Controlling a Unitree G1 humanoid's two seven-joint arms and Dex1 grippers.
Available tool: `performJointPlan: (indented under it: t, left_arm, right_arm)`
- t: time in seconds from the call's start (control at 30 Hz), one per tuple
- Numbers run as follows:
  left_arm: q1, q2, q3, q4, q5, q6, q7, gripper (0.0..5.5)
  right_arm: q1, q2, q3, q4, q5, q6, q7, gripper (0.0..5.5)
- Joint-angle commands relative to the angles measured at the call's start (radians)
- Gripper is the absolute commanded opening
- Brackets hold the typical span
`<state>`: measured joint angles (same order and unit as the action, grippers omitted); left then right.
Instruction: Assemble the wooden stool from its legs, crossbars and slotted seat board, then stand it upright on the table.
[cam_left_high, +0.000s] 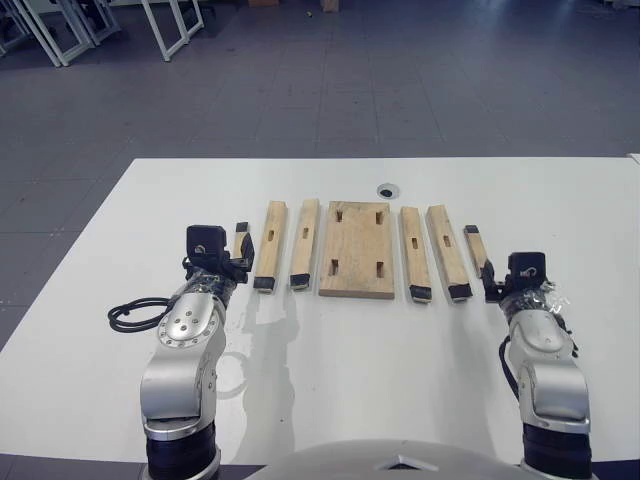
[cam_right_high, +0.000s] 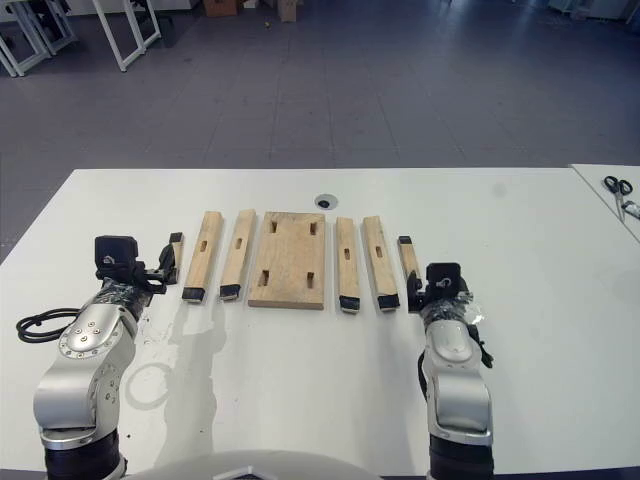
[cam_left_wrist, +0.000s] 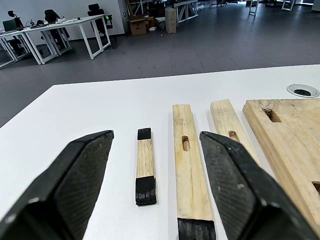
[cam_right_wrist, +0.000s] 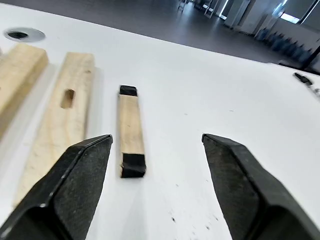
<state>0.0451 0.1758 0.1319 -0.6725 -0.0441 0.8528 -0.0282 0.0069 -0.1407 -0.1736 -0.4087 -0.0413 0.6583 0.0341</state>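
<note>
Nothing joined yet: seat board (cam_left_high: 357, 248) flat mid-desk (cam_left_high: 330, 380), legs (cam_left_high: 271, 243) flanking, crossbars outermost. Left gripper (cam_left_wrist: 156, 150), right gripper (cam_right_wrist: 156, 145): fingers spread, facing left crossbar (cam_left_wrist: 145, 160), right crossbar (cam_right_wrist: 131, 127). Straddle bar mid-length, square up, close evenly.

Stool parts lie unassembled in a single row across the white table (cam_left_high: 560, 200). At the centre the slotted seat board (cam_left_high: 357, 249) rests flat, a pale wooden rectangle with four small slots, one near each corner. Flanking it, laid lengthwise and parallel, are the outer left leg (cam_left_high: 270, 245), inner left leg (cam_left_high: 304, 243), inner right leg (cam_left_high: 414, 253) and outer right leg (cam_left_high: 448, 252). Each shows one slot on its upper face and a black cap at its near end. The shorter left crossbar (cam_left_wrist: 145, 165) and right crossbar (cam_right_wrist: 131, 131), black at both ends, lie flat at the row's outer ends.
</note>
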Motion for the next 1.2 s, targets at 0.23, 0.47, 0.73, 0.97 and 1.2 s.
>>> performJointPlan:
  t: [0.23, 0.47, 0.73, 0.97, 1.2]
  left_arm:
    - [-0.012, 0.015, 0.004, 0.003, 0.006, -0.014, -0.005, 3.22]
    - [-0.003, 0.03, 0.0, 0.029, 0.02, -0.062, -0.008, 3.22]
    - [0.006, 0.036, -0.011, 0.043, 0.022, -0.076, -0.014, 3.22]
    - [0.004, 0.043, -0.008, 0.052, 0.023, -0.068, -0.013, 3.22]
    - [-0.003, 0.041, -0.007, 0.059, 0.021, -0.071, -0.013, 3.22]
  right_arm:
    - [-0.066, -0.058, -0.056, 0.02, 0.11, 0.076, 0.083, 3.31]
    - [-0.052, -0.084, -0.084, 0.027, 0.2, 0.096, 0.152, 3.31]
    - [-0.059, -0.119, -0.071, 0.06, 0.2, 0.088, 0.149, 3.31]
    - [-0.052, -0.121, -0.065, 0.068, 0.209, 0.09, 0.151, 3.31]
    - [-0.062, -0.124, -0.064, 0.092, 0.207, 0.08, 0.149, 3.31]
